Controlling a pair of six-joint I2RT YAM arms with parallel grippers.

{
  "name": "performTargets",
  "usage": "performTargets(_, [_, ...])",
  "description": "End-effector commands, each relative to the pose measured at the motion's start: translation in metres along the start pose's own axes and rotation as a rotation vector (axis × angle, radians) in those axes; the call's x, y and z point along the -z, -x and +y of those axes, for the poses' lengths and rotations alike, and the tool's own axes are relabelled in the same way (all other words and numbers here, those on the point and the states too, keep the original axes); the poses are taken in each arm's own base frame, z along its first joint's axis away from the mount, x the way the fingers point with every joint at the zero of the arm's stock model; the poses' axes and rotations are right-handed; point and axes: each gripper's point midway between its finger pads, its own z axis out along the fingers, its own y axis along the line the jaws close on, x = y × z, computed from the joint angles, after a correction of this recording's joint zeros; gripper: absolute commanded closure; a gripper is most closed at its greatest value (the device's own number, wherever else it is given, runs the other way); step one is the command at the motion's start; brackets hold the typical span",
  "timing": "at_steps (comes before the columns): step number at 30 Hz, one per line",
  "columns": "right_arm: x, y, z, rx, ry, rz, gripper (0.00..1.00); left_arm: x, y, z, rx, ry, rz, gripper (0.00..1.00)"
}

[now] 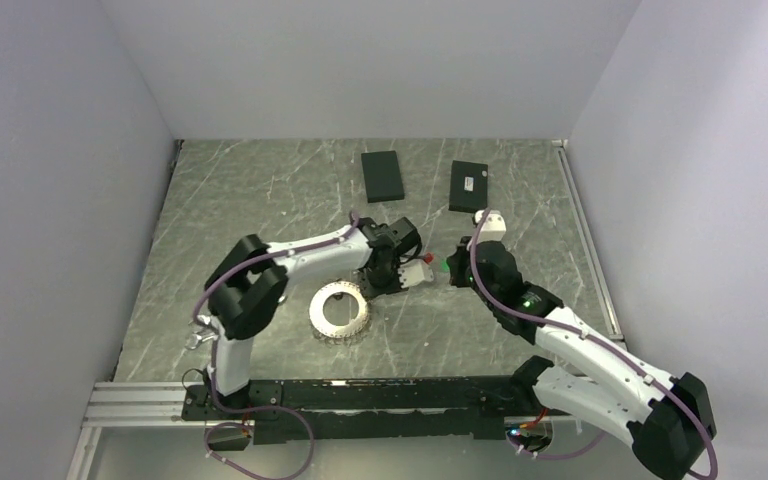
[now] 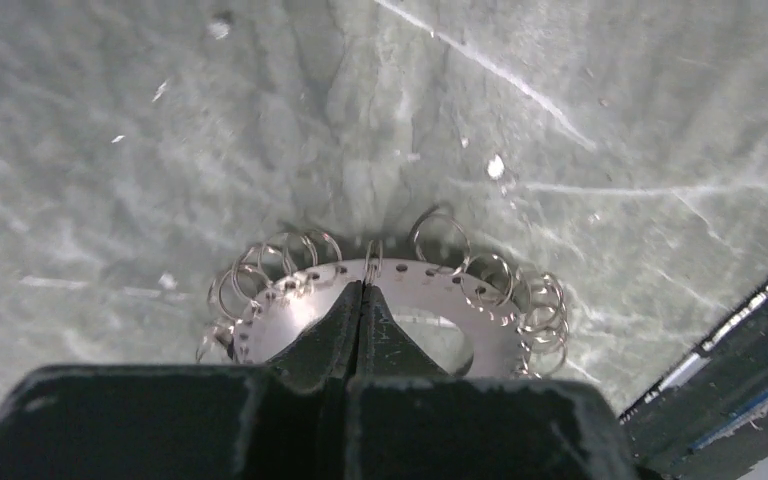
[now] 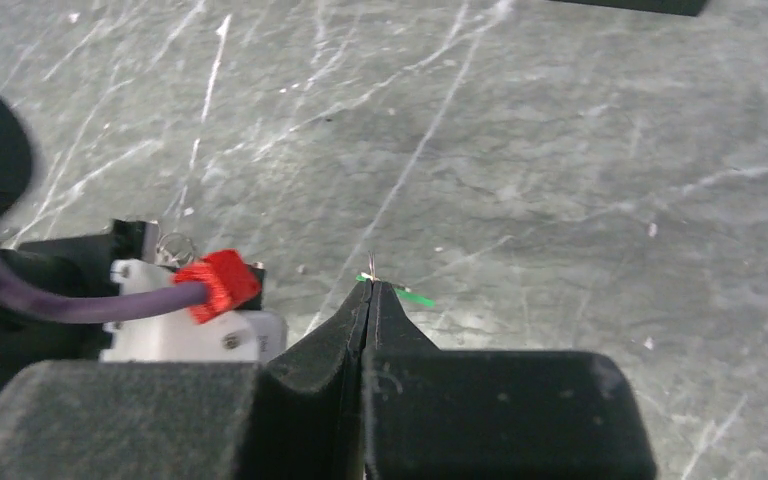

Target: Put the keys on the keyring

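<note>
The keyring (image 1: 320, 312) is a flat toothed metal ring lying on the table, with several small split rings hooked through holes along its rim (image 2: 430, 288). My left gripper (image 1: 378, 285) (image 2: 362, 285) is at its far right edge, shut on one upright split ring (image 2: 370, 262). My right gripper (image 1: 448, 268) (image 3: 370, 285) hovers just to the right, facing the left one. It is shut on a thin key (image 3: 408, 295) with a green part, seen edge-on, of which only a sliver shows. No other keys are in view.
Two flat black boxes (image 1: 382, 175) (image 1: 469, 186) lie at the back of the marbled table. The left wrist with its red cable plug (image 3: 218, 283) sits close to the left of my right fingers. White walls enclose three sides.
</note>
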Motion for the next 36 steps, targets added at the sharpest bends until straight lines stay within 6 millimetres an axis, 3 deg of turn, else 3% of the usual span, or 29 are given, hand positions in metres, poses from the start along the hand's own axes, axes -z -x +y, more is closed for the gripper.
performTargets(1, [0.003,0.010,-0.019,-0.041,-0.080,-0.067,1.00,-0.021,0.011,0.002,0.012,-0.028,0.026,1.00])
performTargets(7, [0.002,0.010,-0.024,-0.038,-0.078,-0.070,1.00,-0.042,0.013,-0.001,0.033,-0.054,0.072,1.00])
performTargets(11, [0.001,0.009,-0.027,-0.047,-0.071,-0.075,1.00,-0.037,0.016,-0.002,0.042,-0.052,0.049,0.88])
performTargets(18, [0.000,0.009,-0.025,-0.049,-0.053,-0.074,1.00,-0.022,0.018,-0.003,0.042,-0.035,0.019,0.71])
performTargets(26, [0.000,0.009,-0.021,-0.049,-0.035,-0.067,1.00,0.002,0.033,-0.003,0.040,-0.043,-0.133,0.55])
performTargets(30, [0.000,0.009,-0.020,-0.047,-0.028,-0.065,1.00,0.022,0.038,0.004,0.079,-0.072,-0.242,0.55])
performTargets(36, [-0.001,0.008,-0.019,-0.046,-0.017,-0.060,1.00,0.041,0.025,0.011,0.138,-0.134,-0.348,0.55])
